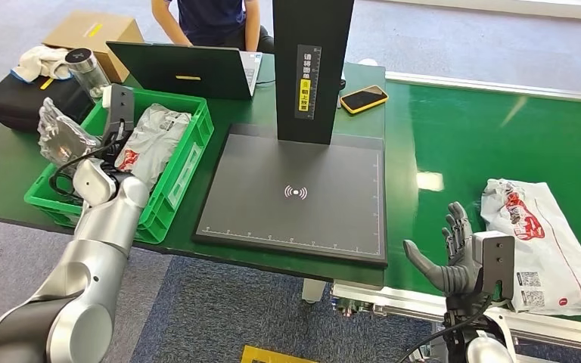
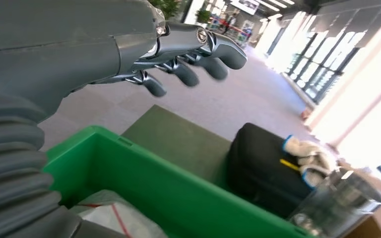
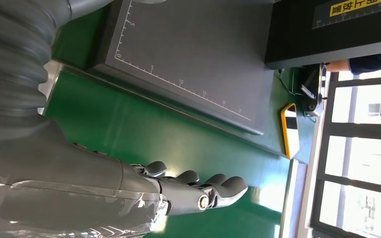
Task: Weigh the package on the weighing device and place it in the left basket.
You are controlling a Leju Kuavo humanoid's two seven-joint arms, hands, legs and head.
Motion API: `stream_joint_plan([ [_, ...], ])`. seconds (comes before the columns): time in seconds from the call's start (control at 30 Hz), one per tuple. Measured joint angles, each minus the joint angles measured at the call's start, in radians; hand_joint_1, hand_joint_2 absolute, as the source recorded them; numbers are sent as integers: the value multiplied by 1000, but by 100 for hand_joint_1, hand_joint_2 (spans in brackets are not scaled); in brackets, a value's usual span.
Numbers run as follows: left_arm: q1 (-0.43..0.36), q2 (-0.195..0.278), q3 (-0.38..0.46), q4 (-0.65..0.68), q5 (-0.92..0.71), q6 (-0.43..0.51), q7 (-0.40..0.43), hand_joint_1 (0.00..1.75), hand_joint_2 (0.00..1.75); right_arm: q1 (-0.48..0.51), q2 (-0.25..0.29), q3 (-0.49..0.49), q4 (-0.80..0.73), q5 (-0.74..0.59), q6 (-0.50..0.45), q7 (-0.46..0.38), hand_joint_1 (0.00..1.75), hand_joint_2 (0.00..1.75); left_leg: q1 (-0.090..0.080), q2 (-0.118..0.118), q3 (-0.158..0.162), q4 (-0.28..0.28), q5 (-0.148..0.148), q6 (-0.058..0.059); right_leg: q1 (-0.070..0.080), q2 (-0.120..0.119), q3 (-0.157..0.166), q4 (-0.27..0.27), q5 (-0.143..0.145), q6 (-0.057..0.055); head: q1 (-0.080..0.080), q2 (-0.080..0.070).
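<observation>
desk [image 1: 439, 144]: one, green | weighing device [image 1: 295, 193]: one, platform bare | left basket [image 1: 185, 162]: one, green, holding one package [image 1: 151, 136] | second package [image 1: 541, 242]: on green belt, just right of right hand | left hand [image 1: 64, 136]: over basket, fingers spread, empty | right hand [image 1: 450, 261]: fingers spread, empty | phone [image 1: 364, 98]: one

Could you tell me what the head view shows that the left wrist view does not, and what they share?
Only the head view shows the weighing device, the white package on the green belt beside the open right hand, the phone, the laptop and a seated person. Only the left wrist view shows windows and a hall behind. Both share the open left hand, the green basket with a package in it, the black bag and the gloves.
</observation>
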Motion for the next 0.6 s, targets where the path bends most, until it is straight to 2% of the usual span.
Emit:
stream_joint_plan([
  [0.03,11,-1,12,-27,14,6,-44,0,0,0,0,0,0,-1,0,1,0,175,0,0,0,0,0,0,0,0,0,0,0,0,0,0],
  [0.1,41,-15,62,-115,73,8,-203,0,0,1,0,0,0,-6,3,1,0,175,0,1,0,0,0,0,0,1,0,0,0,0,0,0],
  [0.17,61,-43,143,-204,174,7,-415,0,87,0,-1,0,0,-13,7,-5,0,175,0,1,0,0,0,0,0,1,-1,0,0,0,0,0],
  [0.23,64,-76,233,-249,346,-12,-617,0,175,-2,-3,2,0,-17,19,-23,0,175,0,1,0,0,0,0,0,1,0,0,0,0,0,0],
  [0.3,68,-109,291,-263,597,-97,-762,0,175,-7,-7,7,1,-18,33,-51,0,175,0,0,0,0,0,0,0,0,0,0,0,0,0,0],
  [0.37,85,-137,299,-278,808,-240,-811,0,175,-12,-12,16,3,-16,40,-75,0,175,0,-1,0,0,0,1,0,-2,1,0,0,0,0,0],
  [0.5,136,-173,233,-312,1097,-617,-794,0,175,-19,-20,32,13,-10,41,-110,0,175,0,-2,0,1,1,1,0,-2,1,0,0,0,0,0],
  [0.6,164,-183,163,-325,1209,-743,-777,0,175,-20,-25,41,22,-9,41,-122,0,175,0,-1,0,1,0,1,-1,-2,1,-1,0,0,0,0],
])
